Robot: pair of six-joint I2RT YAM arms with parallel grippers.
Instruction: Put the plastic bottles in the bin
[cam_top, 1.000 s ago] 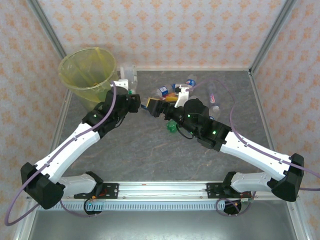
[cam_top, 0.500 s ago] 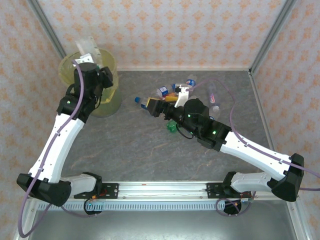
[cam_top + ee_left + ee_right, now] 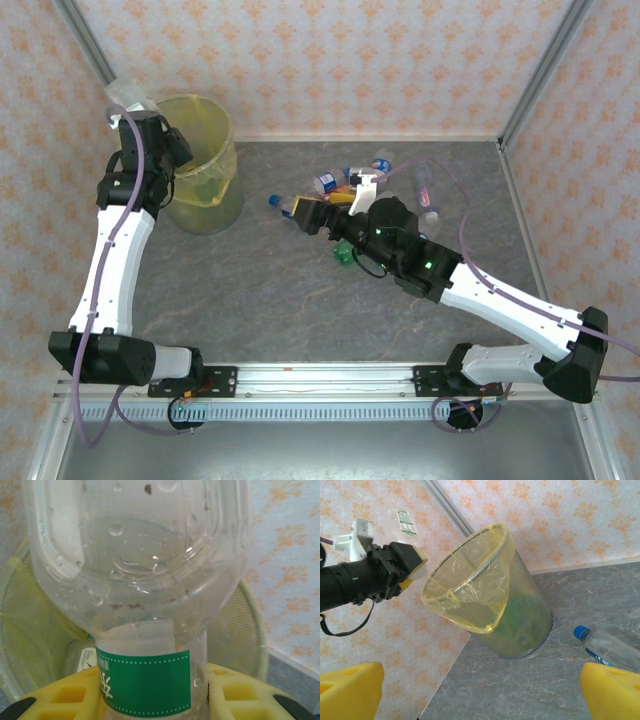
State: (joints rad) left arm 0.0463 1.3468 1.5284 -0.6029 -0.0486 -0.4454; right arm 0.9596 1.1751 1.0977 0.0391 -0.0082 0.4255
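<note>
You had one plastic bottle (image 3: 135, 580) up in the air at the upper left of the top view. It was clear with a green label. Your left gripper (image 3: 132, 112) pinched it tight around the label, with a yellow finger (image 3: 65, 697) on each side. The bin (image 3: 205, 200) stood just beside it, with its yellow bag folded over the rim. In the right wrist view the bottle hung up high and left of the bin's mouth, so I think it was not in yet. Something green showed through the bin wall, so some bottles were likely inside already.

There was a lot left to do. A pile of bottles (image 3: 352, 185) lay in the upper middle of the table (image 3: 260, 300). A bottle with a blue cap (image 3: 607, 649) lay near it, and a green bottle (image 3: 343, 256) sat by your right arm.

Your right gripper (image 3: 308, 214) was spread wide with nothing in it, close to the pile.

Your right arm lay across part of the pile, and its purple cable (image 3: 462, 215) looped over some bottles at the upper right.
</note>
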